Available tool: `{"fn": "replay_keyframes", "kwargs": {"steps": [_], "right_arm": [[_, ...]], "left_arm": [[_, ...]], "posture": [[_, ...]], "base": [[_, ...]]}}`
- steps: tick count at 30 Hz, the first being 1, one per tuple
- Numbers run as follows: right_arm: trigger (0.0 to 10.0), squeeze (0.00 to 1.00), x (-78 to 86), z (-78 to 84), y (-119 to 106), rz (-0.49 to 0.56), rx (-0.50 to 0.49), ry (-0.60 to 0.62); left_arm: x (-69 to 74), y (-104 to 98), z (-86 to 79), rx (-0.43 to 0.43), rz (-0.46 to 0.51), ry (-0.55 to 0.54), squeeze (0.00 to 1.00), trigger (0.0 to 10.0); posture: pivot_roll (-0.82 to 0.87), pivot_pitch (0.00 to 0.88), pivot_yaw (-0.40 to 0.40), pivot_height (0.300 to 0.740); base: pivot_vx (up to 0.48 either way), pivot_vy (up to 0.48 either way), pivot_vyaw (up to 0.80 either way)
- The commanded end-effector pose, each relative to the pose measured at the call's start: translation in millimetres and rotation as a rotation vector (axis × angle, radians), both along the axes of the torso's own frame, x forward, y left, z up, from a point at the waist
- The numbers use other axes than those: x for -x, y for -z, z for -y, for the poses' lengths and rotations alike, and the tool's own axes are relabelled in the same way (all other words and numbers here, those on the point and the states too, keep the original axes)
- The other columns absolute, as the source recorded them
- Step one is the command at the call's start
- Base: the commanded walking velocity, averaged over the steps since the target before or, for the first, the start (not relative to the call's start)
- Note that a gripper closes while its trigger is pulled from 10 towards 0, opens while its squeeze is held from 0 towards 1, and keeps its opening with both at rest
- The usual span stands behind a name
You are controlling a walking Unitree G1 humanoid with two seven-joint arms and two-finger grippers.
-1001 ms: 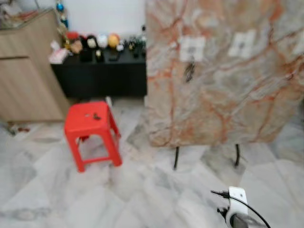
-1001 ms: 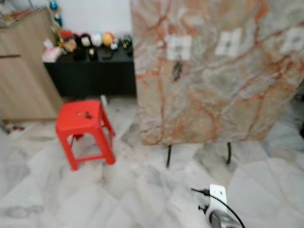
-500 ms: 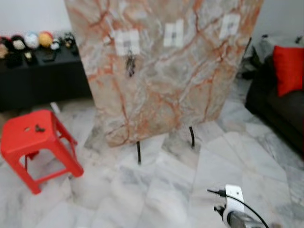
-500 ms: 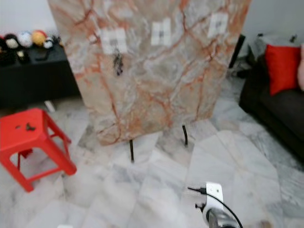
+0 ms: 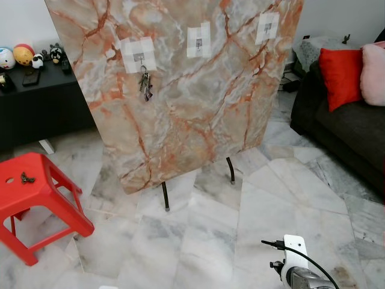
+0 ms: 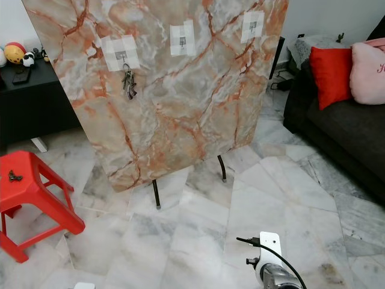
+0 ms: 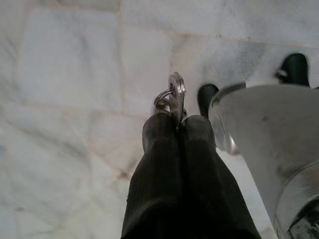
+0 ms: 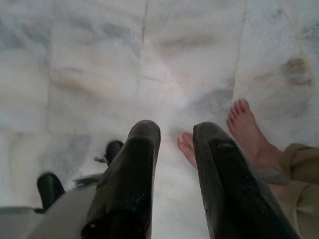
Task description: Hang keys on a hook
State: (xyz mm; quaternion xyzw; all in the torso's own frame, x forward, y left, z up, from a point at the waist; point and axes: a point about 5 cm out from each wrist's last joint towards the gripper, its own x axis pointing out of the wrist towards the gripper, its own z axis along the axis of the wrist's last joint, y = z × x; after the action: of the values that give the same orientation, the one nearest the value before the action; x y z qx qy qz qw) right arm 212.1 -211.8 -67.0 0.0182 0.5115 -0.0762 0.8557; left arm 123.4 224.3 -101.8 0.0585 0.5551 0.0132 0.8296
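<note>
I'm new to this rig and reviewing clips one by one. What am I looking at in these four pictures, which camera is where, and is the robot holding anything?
This is a walking humanoid robot with two arms, each ending in a gripper of two black fingers. The two wide pictures come from its head, looking down at a marble floor. Ahead stands a marble board on thin legs with three taped hooks; a bunch of keys hangs on the leftmost hook. A red stool stands to the left with a small object on it.

The other two pictures look along each gripper. The left gripper is shut on a key with a ring. The right gripper is open above the floor, near a person's bare feet.
</note>
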Motion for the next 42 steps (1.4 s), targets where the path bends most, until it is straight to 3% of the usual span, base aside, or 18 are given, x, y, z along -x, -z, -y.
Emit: {"fn": "replay_keyframes", "kwargs": {"steps": [1, 26, 36, 42], "right_arm": [[10.0, 0.00, -0.2, 4.8, -1, 0.002, 0.014, 0.005], [10.0, 0.00, -2.5, 3.8, -2, 0.021, 0.014, 0.001], [10.0, 0.00, -1.9, 3.8, -2, 0.016, 0.014, -0.001], [10.0, 0.00, -1.6, 3.6, -2, 0.012, 0.013, -0.010]], "left_arm": [[-0.4, 2, 12.5, 0.043, -0.009, 0.026, 0.00, 10.0], [-3.1, 1, 11.7, 0.047, 0.013, 0.029, 0.00, 10.0], [-7.7, -1, 13.8, 0.073, 0.074, 0.058, 0.00, 10.0], [-11.2, -3, 15.1, 0.080, 0.116, 0.099, 0.00, 10.0]], "posture": [[-0.05, 0.000, -0.036, 0.740], [-0.05, 0.000, -0.035, 0.740], [-0.05, 0.000, -0.033, 0.740], [-0.05, 0.000, -0.032, 0.740]], "base": [[0.330, 0.000, 0.00], [0.325, 0.000, 0.00], [0.316, 0.000, 0.00], [0.311, 0.000, -0.71]]}}
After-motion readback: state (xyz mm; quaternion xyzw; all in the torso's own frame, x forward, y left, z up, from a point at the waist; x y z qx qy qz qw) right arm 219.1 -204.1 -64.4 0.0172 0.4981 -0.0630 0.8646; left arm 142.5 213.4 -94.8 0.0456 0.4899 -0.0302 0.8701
